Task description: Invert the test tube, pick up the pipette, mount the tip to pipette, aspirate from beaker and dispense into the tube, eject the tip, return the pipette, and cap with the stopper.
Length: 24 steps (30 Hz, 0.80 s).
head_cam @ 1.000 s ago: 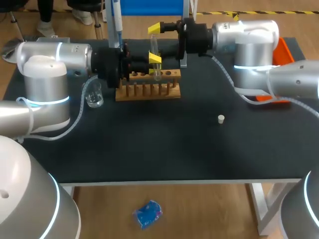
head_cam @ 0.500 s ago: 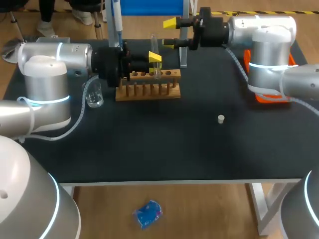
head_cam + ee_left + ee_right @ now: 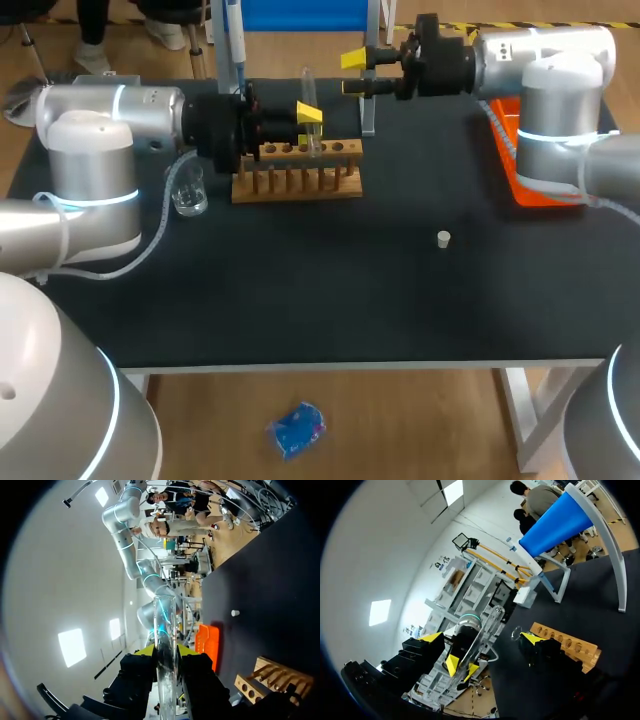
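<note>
Currently, the left gripper (image 3: 309, 117) is clamping the test tube (image 3: 164, 625) mid-length, probably light, slick, fragile glass, while the right gripper (image 3: 356, 73) is standing open.

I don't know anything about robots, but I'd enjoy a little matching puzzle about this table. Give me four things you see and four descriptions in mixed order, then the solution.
Things:
1. test tube
2. beaker
3. stopper
4. right gripper

Descriptions:
a. sits alone on the bare black table
b. clamped between the fingers of the left gripper
c. open, holding nothing
d. stands on the table off one end of the wooden rack, near the left arm

Pairs: 1-b, 2-d, 3-a, 4-c
</note>
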Motion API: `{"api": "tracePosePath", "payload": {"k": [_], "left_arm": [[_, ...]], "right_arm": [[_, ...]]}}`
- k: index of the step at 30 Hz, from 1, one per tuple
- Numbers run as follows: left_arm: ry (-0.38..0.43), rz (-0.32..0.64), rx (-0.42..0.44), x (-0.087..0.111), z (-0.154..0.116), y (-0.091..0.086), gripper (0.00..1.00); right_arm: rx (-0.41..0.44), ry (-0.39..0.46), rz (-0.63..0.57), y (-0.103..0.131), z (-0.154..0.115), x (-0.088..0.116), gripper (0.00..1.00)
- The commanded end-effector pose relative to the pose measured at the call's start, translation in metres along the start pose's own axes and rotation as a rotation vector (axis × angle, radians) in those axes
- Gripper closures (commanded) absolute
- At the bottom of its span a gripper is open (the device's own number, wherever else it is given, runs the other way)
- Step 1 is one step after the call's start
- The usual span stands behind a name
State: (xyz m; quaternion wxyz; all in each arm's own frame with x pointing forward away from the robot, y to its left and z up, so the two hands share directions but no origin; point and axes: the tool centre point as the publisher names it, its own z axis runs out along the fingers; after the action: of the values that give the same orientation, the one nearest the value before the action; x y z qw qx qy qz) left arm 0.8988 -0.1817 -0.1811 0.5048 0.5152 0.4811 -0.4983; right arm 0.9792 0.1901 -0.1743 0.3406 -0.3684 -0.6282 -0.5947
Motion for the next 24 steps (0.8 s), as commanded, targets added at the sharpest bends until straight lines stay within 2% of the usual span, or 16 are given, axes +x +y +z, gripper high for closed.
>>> {"api": "tracePosePath", "payload": {"k": [1,11,19,21,24], "left_arm": [[0.001,0.004,0.000,-0.001,0.000,0.000,1.00],[-0.009,0.010,-0.007,-0.001,-0.003,-0.003,1.00],[-0.009,0.012,0.004,-0.001,-0.002,0.000,1.00],[-0.008,0.011,0.006,-0.002,-0.001,0.001,1.00],[-0.006,0.008,0.008,-0.002,0.000,0.002,1.00]], "right_arm": [[-0.002,-0.001,-0.001,-0.001,-0.001,0.001,0.00],[-0.018,0.011,-0.016,-0.001,-0.006,-0.001,0.00],[-0.058,-0.017,-0.236,-0.004,-0.050,-0.014,0.00],[-0.048,-0.052,-0.368,-0.009,-0.059,-0.017,0.00],[-0.039,-0.028,-0.408,-0.015,-0.068,-0.020,0.00]]}}
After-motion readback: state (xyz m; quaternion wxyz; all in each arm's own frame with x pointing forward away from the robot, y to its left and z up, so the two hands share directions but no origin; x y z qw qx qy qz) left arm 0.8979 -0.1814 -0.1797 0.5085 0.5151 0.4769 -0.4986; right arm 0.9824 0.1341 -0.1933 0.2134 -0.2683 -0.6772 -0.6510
